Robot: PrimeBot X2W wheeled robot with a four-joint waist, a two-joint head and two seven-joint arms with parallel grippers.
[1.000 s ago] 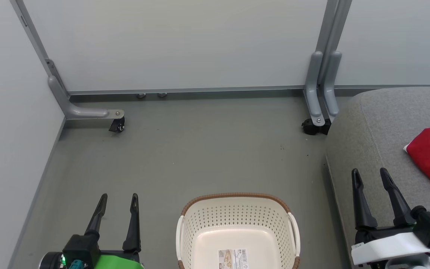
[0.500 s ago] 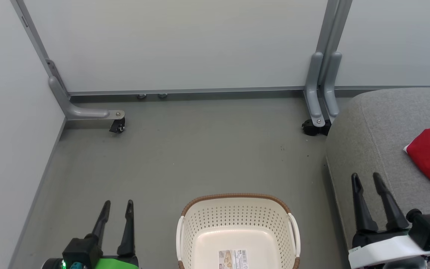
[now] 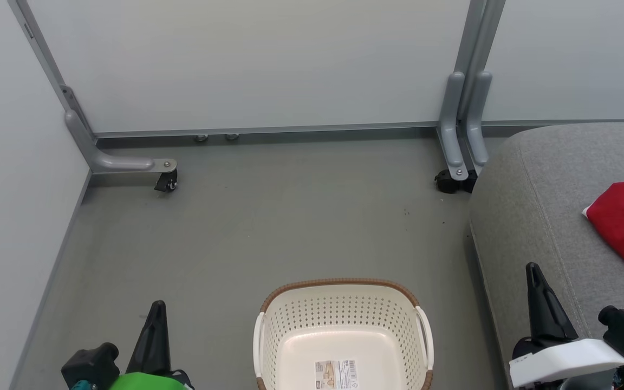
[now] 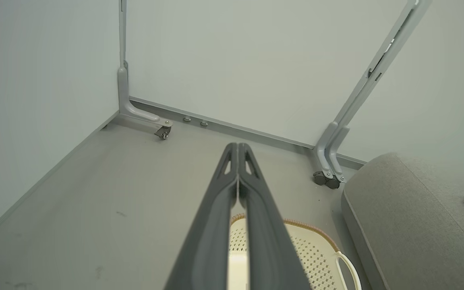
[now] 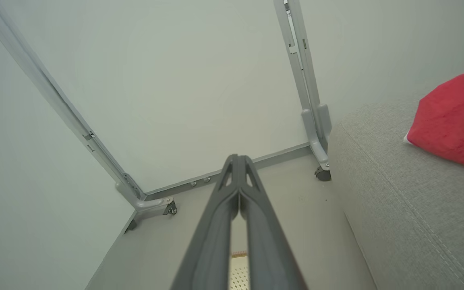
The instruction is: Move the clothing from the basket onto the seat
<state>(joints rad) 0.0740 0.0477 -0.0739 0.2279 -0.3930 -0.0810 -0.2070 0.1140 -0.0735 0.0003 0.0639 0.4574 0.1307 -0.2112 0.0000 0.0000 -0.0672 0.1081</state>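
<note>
1. Head view: high up, looks forward and down on the floor [image 3: 290, 227]; basket [image 3: 339, 325] at bottom centre, cut by the lower edge; panels [image 3: 263, 65] across the top, seat [image 3: 539, 216] at the right edge
2. Left wrist view: lower, left of the basket, looks along the left gripper [image 4: 238, 146] toward the panels' corner; basket rim shows past the fingers, seat at far right
3. Right wrist view: low, close beside the seat, looks along the right gripper [image 5: 238, 158] at the same panels, horizon tilted; clothing [image 5: 453, 121] near at right
4. Shared by all three: caster foot [image 3: 167, 183] at left, double post [image 3: 463, 124] by the seat corner, seat edge, clothing, a bit of basket
</note>
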